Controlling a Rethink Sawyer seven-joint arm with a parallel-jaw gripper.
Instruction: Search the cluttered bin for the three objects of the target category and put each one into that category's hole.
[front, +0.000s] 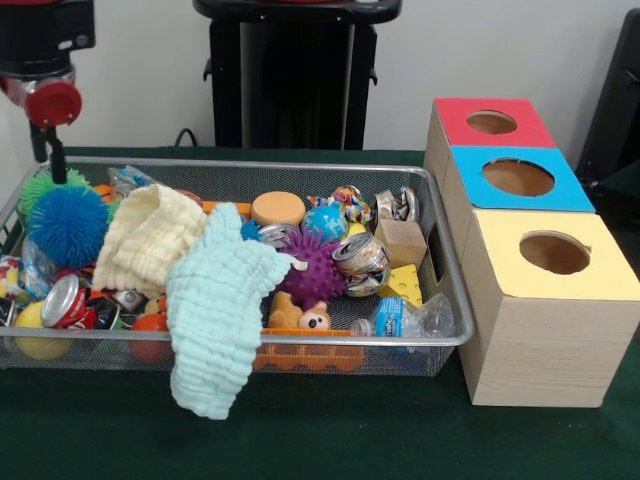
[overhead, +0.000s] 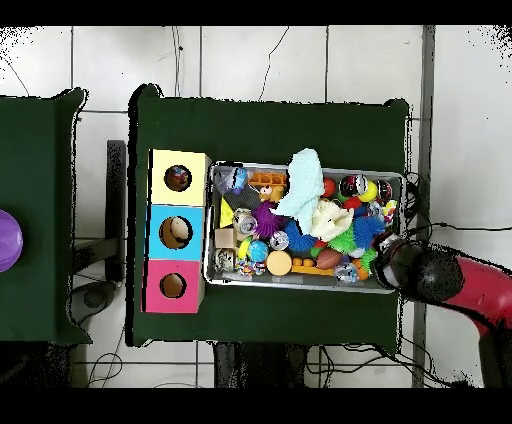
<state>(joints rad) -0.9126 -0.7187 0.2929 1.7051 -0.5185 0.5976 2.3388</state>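
The silver wire-mesh bin (front: 250, 166) stands on the green table, full of clutter; it also shows in the overhead view (overhead: 300, 285). The yellow-topped box's hole (front: 554, 252) is at the near right, next to the bin's end, and shows in the overhead view (overhead: 178, 178). My gripper (front: 57, 165) hangs over the bin's far left corner, above a green spiky ball (front: 45, 185) and a blue one (front: 68, 225). In the overhead view the gripper (overhead: 386, 256) is over the bin's right end. It is open.
The bin holds a mint cloth (front: 215, 310) draped over its front rim, a cream cloth (front: 145, 235), a purple spiky ball (front: 310, 265), crushed cans (front: 362, 262), a cheese wedge (front: 403, 285) and a crushed bottle (front: 405, 318). The blue-topped hole (front: 518, 177) and the red-topped hole (front: 491, 122) lie behind the yellow box.
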